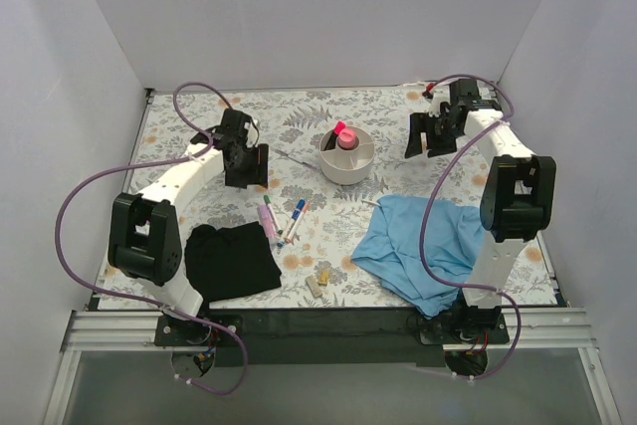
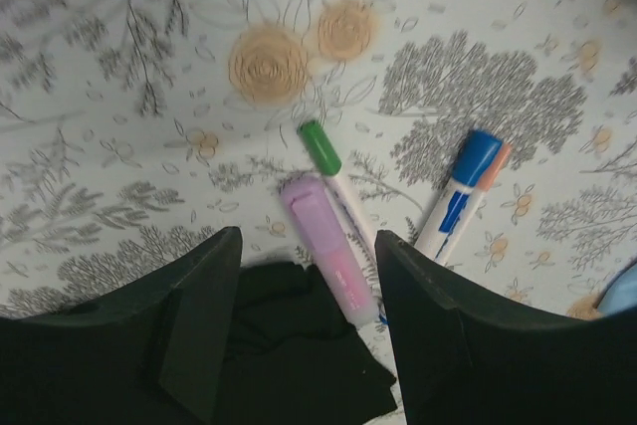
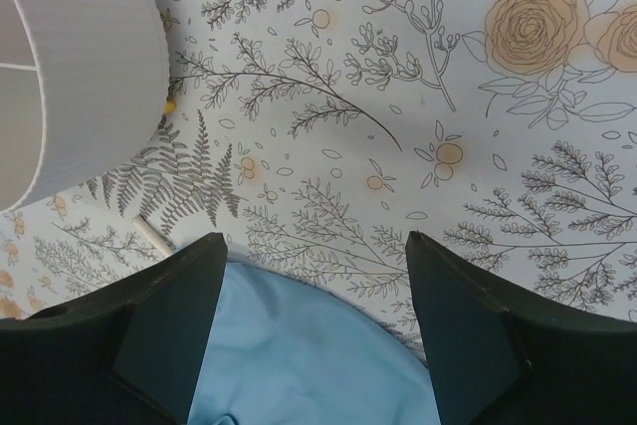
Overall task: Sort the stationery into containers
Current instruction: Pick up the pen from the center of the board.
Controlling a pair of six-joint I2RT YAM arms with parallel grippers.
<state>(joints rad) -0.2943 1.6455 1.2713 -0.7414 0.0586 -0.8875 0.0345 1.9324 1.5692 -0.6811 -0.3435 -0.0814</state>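
The left gripper (image 2: 309, 276), fingers spread and empty, hangs over a lilac highlighter (image 2: 328, 258) at the centre of its wrist view, its long axis slanting from upper left to lower right. The green-capped pen (image 2: 322, 149) just beside it points its cap upper left. At right, the blue-capped marker (image 2: 466, 181) points upper right. The right gripper (image 3: 314, 276) gapes empty beside the white organiser (image 3: 80, 67), upper left.

Robotics laboratory test cell. A table (image 1: 328, 106) laid with floral-printed sheeting is enclosed on three sides by plain white panels (image 1: 328, 7); a left arm (image 1: 179, 181) and a right arm (image 1: 508, 196) are bolted to an aluminium rail (image 1: 109, 330) at its near edge, and purple cables (image 1: 62, 208) are looped alongside.
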